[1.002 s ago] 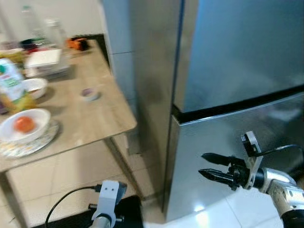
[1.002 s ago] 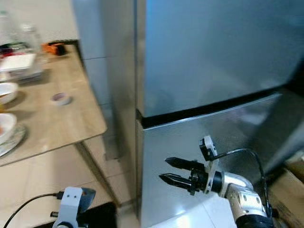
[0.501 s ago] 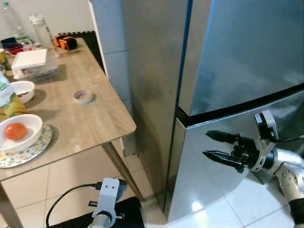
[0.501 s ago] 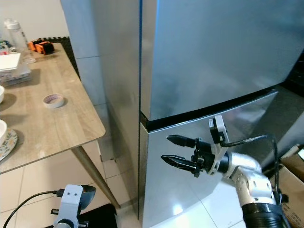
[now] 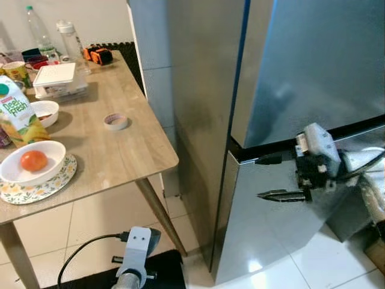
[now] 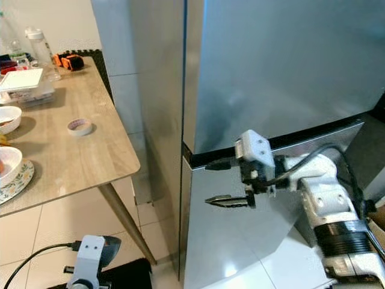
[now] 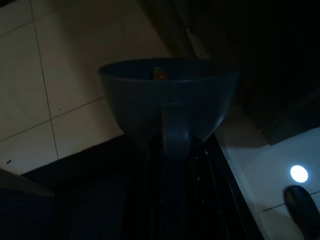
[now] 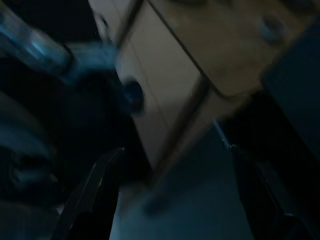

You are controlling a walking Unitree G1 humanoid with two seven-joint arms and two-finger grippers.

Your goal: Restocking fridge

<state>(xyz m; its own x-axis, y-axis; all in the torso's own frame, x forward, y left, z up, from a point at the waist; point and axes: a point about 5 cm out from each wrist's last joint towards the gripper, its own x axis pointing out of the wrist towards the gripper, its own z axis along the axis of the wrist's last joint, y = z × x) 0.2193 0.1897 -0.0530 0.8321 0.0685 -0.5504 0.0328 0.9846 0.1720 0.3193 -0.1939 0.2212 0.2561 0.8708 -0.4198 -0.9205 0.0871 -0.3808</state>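
Fridge (image 5: 301, 78): tall two-door unit in brushed steel, both doors closed, standing just beside the counter (image 5: 120, 150) on the robot's right. A dark seam (image 6: 313, 133) divides the upper door from the lower.

Right gripper (image 6: 218, 182): raised to the lower door at the seam, fingers spread wide and grasping nothing; the upper finger lies along the dark seam, the lower one against the door face beneath it.

Left gripper: arm hanging low by the floor; in its dark wrist view a dark blue bowl (image 7: 167, 97) sits at the fingers, apparently carried, though whether they are clenched on it cannot be told.

Handling, judged: door is stiff, heavy and smooth, likely held by a magnetic seal; flat steel offers no purchase, so the recessed edge at the seam, toward the counter side where the door appears to open, is the place to hook a finger and pull.

Counter stock: juice carton (image 5: 18, 114); white bowl with a tomato (image 5: 33, 160) on a patterned plate (image 5: 42, 188); small bowl (image 5: 45, 112); lidded white container (image 5: 58, 79); roll of tape (image 5: 115, 121); bottles (image 5: 37, 31) and a mug (image 5: 16, 70) at the far end.

Obstructions: counter corner and its slanted leg (image 5: 159, 214) stand near the door's swing, and the laden left arm sits low between them.
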